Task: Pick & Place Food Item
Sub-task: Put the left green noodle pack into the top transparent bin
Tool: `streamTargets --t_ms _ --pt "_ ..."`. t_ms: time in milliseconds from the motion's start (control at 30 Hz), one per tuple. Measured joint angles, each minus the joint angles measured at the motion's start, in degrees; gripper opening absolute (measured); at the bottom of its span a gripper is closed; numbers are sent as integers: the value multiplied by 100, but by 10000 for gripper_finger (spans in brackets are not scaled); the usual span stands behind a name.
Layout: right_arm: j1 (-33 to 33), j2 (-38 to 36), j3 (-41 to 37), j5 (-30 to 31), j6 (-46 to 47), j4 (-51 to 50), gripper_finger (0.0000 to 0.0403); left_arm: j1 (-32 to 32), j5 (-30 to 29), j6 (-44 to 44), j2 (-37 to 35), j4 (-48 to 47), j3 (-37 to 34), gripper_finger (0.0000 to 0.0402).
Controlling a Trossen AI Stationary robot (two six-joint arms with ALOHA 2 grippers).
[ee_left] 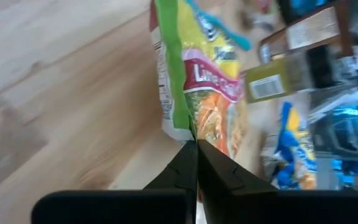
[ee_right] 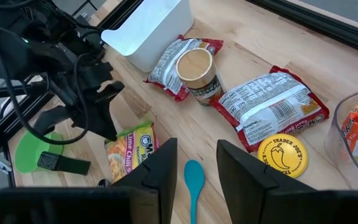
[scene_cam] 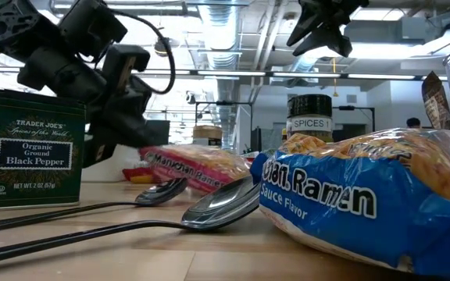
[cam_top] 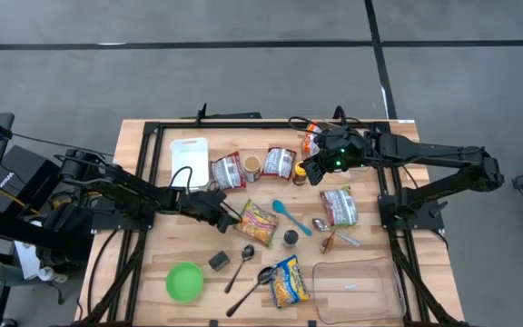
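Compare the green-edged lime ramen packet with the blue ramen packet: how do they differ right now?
The lime ramen packet is green and yellow and sits mid-table; the blue ramen packet lies nearer the front edge. The left gripper is shut on the lime packet's edge, while the blue packet lies free, untouched. Both are flat noodle packets on the wooden table.

We see the left arm reaching in from frame left, its left gripper (cam_top: 228,214) low at centre, fingers (ee_left: 185,171) pressed together. Our right gripper (cam_top: 312,170) hangs raised at upper right, fingers (ee_right: 160,165) parted.
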Motion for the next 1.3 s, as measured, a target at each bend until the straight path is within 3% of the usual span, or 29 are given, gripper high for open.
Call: streamTargets --t_ms 767,1033,1300 --pt "0 0 2 8 -138 51 107 -2 48 2453 -2 2640 49 0" --pt "0 0 4 140 -155 124 107 0 183 2875 -2 2687 286 0" --pt "0 0 4 133 -59 214 107 -2 793 3059 -2 2676 520 0"
